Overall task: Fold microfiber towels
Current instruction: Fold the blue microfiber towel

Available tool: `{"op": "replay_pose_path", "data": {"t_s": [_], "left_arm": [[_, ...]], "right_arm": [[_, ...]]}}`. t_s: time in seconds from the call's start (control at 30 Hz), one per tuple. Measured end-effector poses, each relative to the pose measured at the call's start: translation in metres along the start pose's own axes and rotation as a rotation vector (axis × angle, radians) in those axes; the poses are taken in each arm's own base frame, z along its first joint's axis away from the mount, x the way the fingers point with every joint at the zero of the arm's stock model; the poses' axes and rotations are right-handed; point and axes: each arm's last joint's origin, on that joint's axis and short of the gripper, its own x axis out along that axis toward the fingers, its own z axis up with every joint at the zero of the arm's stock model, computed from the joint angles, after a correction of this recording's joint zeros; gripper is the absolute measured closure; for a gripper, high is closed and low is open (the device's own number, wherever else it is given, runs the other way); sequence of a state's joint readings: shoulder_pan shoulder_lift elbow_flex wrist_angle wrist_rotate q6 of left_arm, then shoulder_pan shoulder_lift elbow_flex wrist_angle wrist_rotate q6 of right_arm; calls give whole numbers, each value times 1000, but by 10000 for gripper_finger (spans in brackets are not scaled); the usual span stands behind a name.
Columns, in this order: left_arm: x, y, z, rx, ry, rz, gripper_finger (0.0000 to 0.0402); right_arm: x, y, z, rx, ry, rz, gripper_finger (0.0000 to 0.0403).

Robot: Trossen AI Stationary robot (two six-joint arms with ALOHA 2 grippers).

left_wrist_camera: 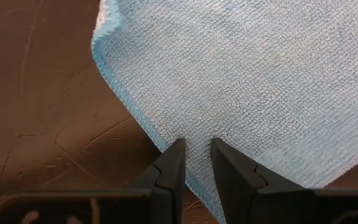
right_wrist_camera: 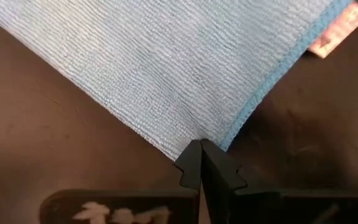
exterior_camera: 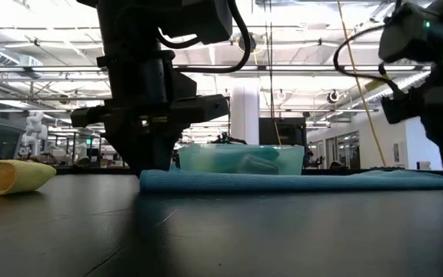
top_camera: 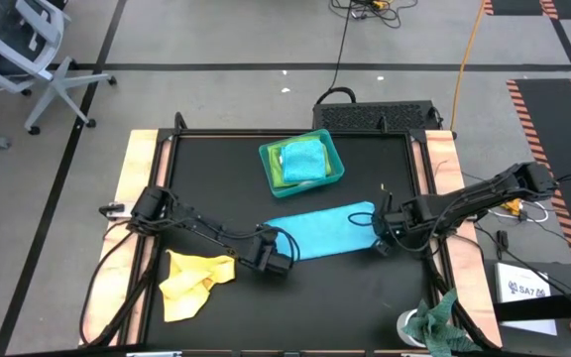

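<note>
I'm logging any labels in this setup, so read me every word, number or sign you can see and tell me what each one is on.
White card or box off the table's right edge: dark print, something like "SA7", too small to read with confidence.
Pinkish tag on the table beside the light blue towel: any print is too blurred to read.
Nothing else readable in any view.

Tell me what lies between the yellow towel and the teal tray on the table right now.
In the high view, the left gripper and the near end of the blue towel it straddles sit between the yellow towel and the teal tray.
</note>
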State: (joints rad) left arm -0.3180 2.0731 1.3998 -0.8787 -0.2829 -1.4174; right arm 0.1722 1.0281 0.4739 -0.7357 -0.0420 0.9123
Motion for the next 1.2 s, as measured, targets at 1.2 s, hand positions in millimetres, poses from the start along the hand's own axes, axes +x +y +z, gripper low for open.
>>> {"op": "replay_pose_path", "data": {"t_s": [1.2], "left_arm": [[-30,-6,54,29,-271,-62,321]], "right_arm": [[-17,40,37,-52,-428,243,403]]}}
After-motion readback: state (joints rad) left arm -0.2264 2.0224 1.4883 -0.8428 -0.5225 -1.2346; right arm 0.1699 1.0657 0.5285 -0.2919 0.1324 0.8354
